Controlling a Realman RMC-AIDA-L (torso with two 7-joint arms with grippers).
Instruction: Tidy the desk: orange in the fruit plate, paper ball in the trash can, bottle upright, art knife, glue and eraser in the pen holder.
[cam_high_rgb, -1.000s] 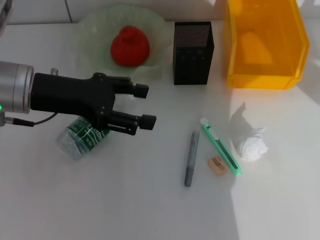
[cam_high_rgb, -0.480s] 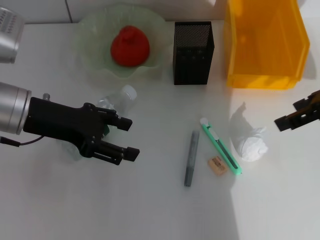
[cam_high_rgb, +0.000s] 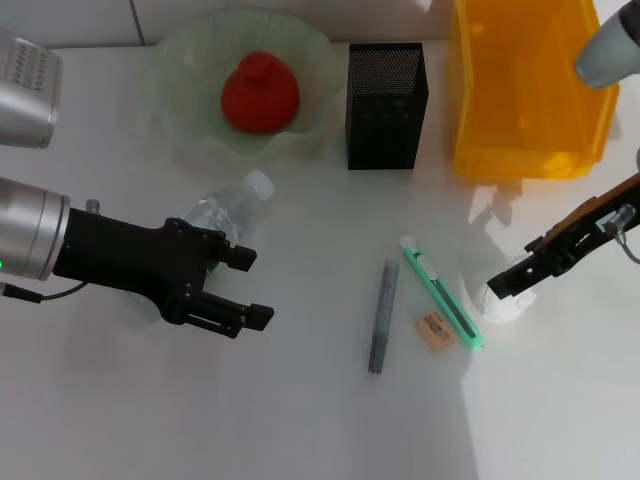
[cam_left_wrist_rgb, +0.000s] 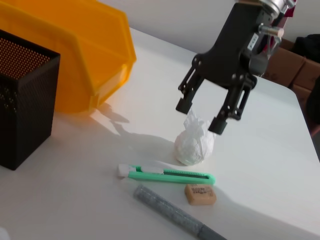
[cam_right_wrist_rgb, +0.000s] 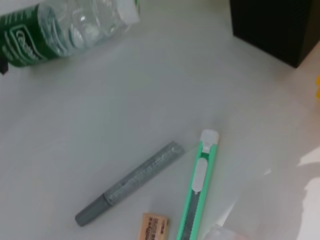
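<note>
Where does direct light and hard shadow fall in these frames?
Head view: a bright patch covers the table's right side, and the bin glows. Left wrist view: the right hand throws a sharp shadow beside the paper ball. Right wrist view: bright, hard-edged patches and shadow at the lower right.

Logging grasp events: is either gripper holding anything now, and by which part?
Nothing is held. The right gripper hangs open above the paper ball; the left gripper is open too.

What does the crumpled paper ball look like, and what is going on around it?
The paper ball is white, crinkly paper scrunched into a lump with a twisted peak on top. It sits on the white desk, beside the green art knife and small eraser, touching neither. The right tool hangs open just above it, its fingers either side of the peak, not gripping it. The yellow trash can stands behind.
</note>
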